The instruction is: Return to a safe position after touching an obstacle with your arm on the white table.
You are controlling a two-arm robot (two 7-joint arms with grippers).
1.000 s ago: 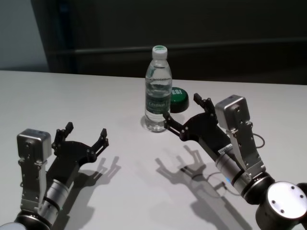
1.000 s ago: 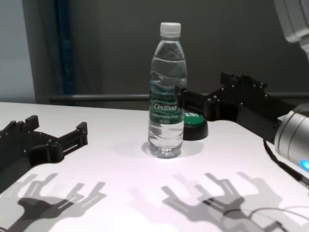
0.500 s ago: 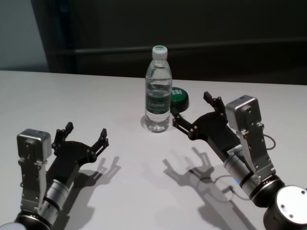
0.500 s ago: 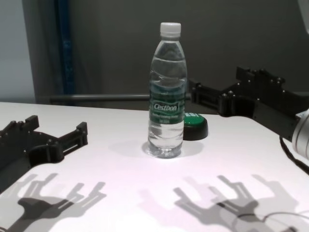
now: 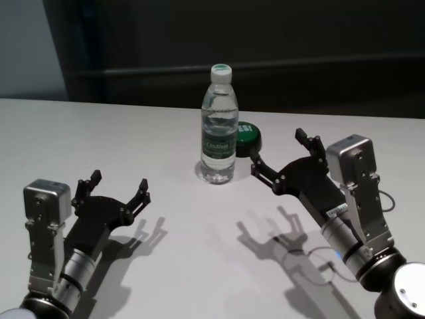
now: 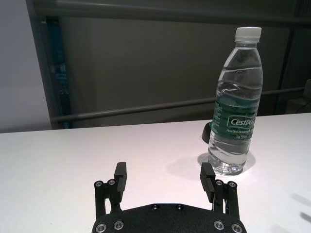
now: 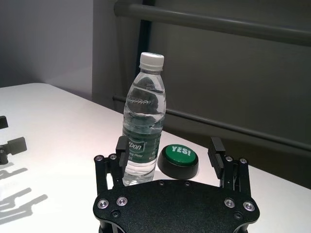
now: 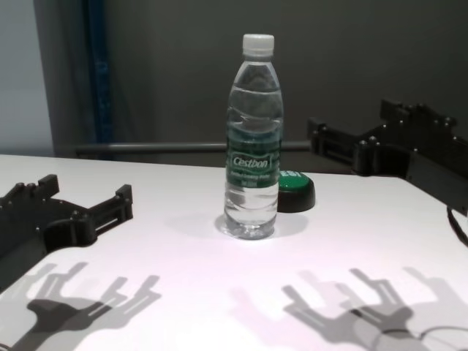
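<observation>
The obstacle, a clear water bottle [image 5: 219,126] with a white cap and a green label, stands upright at the middle of the white table [image 5: 133,133]. It also shows in the chest view [image 8: 253,139], the left wrist view [image 6: 235,102] and the right wrist view [image 7: 143,121]. My right gripper [image 5: 279,147] is open and empty, held above the table to the right of the bottle and apart from it. It also shows in the chest view [image 8: 351,121]. My left gripper [image 5: 119,179] is open and empty, low at the near left.
A low round green button [image 5: 247,136] on a black base sits just behind and right of the bottle, between it and my right gripper. A dark wall with a rail runs behind the table's far edge.
My right gripper has drawn back to the right, away from the bottle it was next to. The bottle still stands in place. The left arm has not moved.
</observation>
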